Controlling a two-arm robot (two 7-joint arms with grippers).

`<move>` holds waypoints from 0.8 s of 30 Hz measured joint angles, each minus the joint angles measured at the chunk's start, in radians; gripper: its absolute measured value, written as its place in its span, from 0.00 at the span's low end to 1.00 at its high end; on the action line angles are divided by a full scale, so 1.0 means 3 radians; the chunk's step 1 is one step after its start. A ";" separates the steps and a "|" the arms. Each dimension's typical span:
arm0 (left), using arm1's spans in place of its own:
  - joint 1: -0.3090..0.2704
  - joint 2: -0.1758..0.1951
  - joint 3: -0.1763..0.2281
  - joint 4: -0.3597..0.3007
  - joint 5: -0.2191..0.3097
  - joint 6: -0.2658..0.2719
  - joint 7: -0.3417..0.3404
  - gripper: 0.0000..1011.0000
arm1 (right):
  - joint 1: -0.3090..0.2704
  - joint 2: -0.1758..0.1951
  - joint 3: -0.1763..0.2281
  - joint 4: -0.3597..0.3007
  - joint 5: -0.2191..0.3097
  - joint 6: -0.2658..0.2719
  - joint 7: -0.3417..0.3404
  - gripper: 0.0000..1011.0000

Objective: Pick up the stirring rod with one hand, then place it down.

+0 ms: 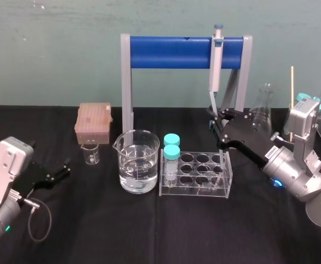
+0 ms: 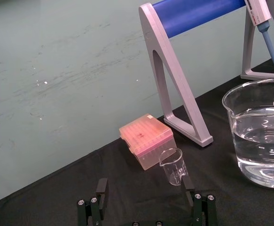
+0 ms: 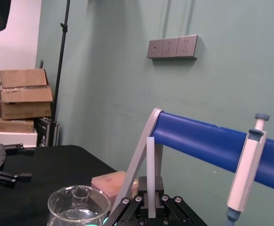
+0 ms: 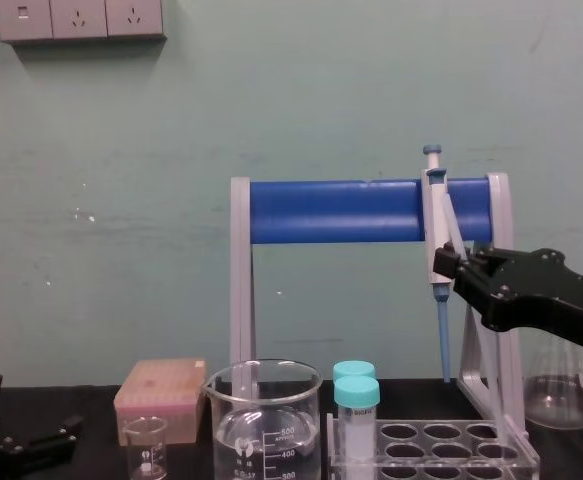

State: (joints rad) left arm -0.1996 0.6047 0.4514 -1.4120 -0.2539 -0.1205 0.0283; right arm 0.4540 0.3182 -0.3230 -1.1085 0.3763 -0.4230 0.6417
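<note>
Black left end effector [image 1: 65, 168] idle on near-left bench [image 1: 121, 231], fingers spread, holding nothing. Right end effector [image 3: 151, 182] raised above test tube rack [image 1: 193, 193], fingers pinching stirring rod [image 3: 151, 157]; rod near-upright, top poking above fingers. Blue-barred pipette stand [image 1: 171, 52] behind.

The black-covered table [image 1: 94, 231] is carrying the whole lab setup. A pink tip box [image 1: 93, 122] is sitting at the back left, with a small empty beaker [image 1: 91, 152] standing just in front of it. A big beaker [image 1: 138, 161] holding water is standing near the middle, just beside a clear tube rack [image 1: 196, 175] on its right. Behind those 2, a pipette stand [image 1: 171, 52] is standing on its 2 grey legs, and a conical flask [image 1: 265, 99] is sitting at the back right.
</note>
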 joint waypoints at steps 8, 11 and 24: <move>0.0000 0.0000 0.0000 0.0000 0.0000 0.0000 0.0000 0.99 | 0.0095 -0.0046 -0.0027 0.0195 0.0083 -0.0010 0.0123 0.07; 0.0000 0.0000 0.0000 0.0000 0.0000 0.0000 0.0000 0.99 | 0.0128 -0.0065 -0.0040 0.0273 0.0111 -0.0014 0.0167 0.07; 0.0000 0.0000 0.0000 0.0000 0.0000 0.0000 0.0000 0.99 | 0.0238 -0.0122 -0.0097 0.0567 0.0181 0.0006 0.0293 0.07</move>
State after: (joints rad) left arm -0.1995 0.6047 0.4514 -1.4120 -0.2540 -0.1205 0.0283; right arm 0.5254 0.2817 -0.3520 -0.9383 0.4307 -0.4211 0.7295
